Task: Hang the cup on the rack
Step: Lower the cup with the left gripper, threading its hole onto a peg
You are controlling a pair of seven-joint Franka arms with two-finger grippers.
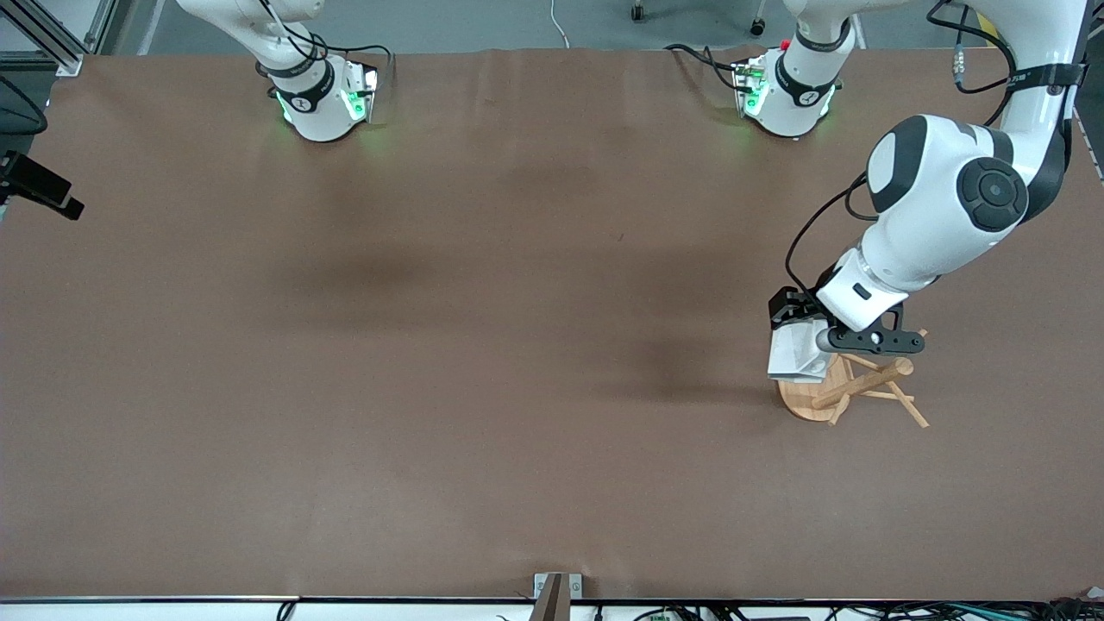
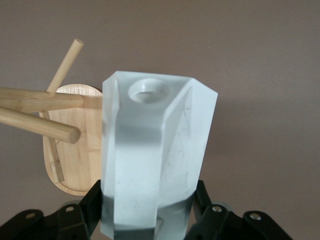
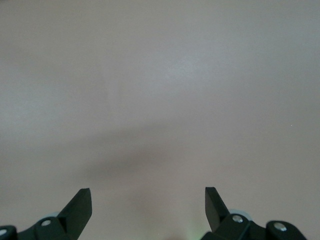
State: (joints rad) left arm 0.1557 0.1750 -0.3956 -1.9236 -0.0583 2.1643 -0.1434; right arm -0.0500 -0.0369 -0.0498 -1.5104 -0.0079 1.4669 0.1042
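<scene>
The cup (image 2: 155, 155) is held by the left hand (image 2: 150, 220), fingers clamped high on its faceted body, up in the air right over the rack (image 1: 849, 392) at the left arm's end of the worktop (image 1: 431, 345). In the left wrist view the handle faces up, its round hole (image 2: 148, 91) showing, with a peg tip (image 2: 67, 134) just beside the cup wall. The cup looks rigid, light and matte, so it probably isn't too slippery, but the flat facets are what should be gripped, not the edges. It's likely chippable if knocked on the bamboo. The rack seems light too, so it could be tipped by a sideways push. The right hand (image 3: 147, 205) is parked with fingers spread wide over bare worktop; that arm is left waiting.
</scene>
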